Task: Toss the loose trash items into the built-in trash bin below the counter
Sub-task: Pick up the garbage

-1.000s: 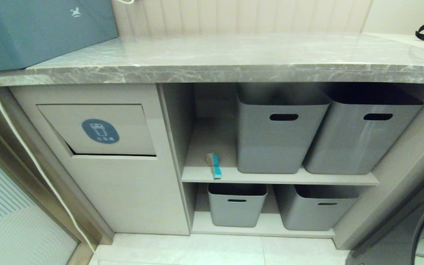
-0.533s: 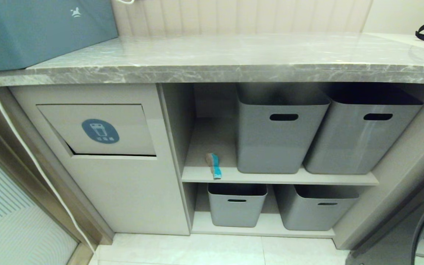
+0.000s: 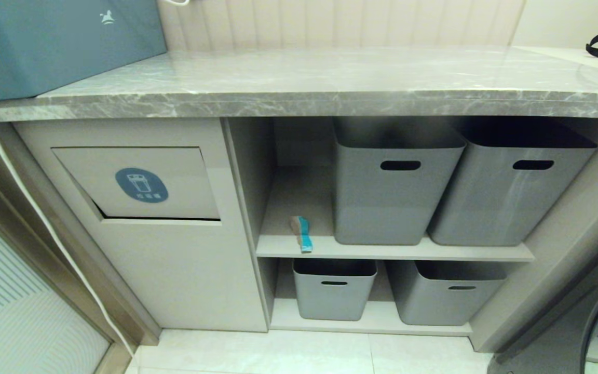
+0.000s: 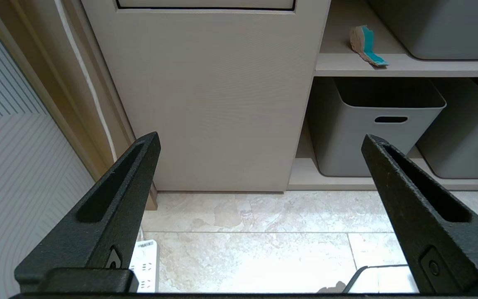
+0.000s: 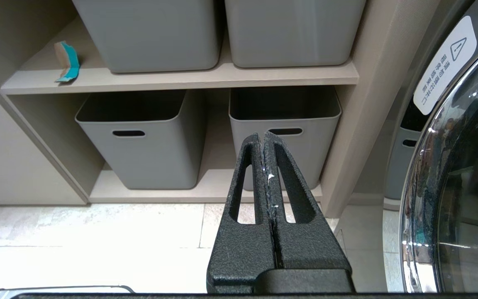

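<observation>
Left gripper (image 4: pixel 259 139): fingers (image 4: pixel 118 199) spread wide apart, nothing between them, hanging low above the floor tiles (image 4: pixel 255 232) in front of the cabinet. Right gripper (image 5: pixel 264 139): fingers (image 5: pixel 247 182) pressed together, holding nothing, low above the floor in front of the lower baskets. Neither arm shows in the head view.

Landmark: the built-in trash bin (image 3: pixel 143 182), a beige flap with a blue oval icon, set in the cabinet front under the counter (image 3: pixel 304 98). The flap sits closed with a dark gap along its lower edge.

Loose trash item (image 3: pixel 303 234): a teal strip with a tan side, bent, lying on the upper shelf (image 3: pixel 392 252) just right of the bin, near the shelf's front edge, beside but not touching the nearest grey basket (image 3: pixel 390 182). Only this one piece is visible; whether it is one strip or two cannot be told. Also seen in the left wrist view (image 4: pixel 365 45) and the right wrist view (image 5: pixel 68 62).

A second upper basket (image 3: pixel 512 187) stands further right of the bin. Two lower baskets (image 3: pixel 334 288) (image 3: pixel 447 291) sit on the shelf below. A teal box (image 3: pixel 55 41) stands on the counter above the bin. A washing machine door (image 5: pixel 454 166) is at the far right of the bin.
</observation>
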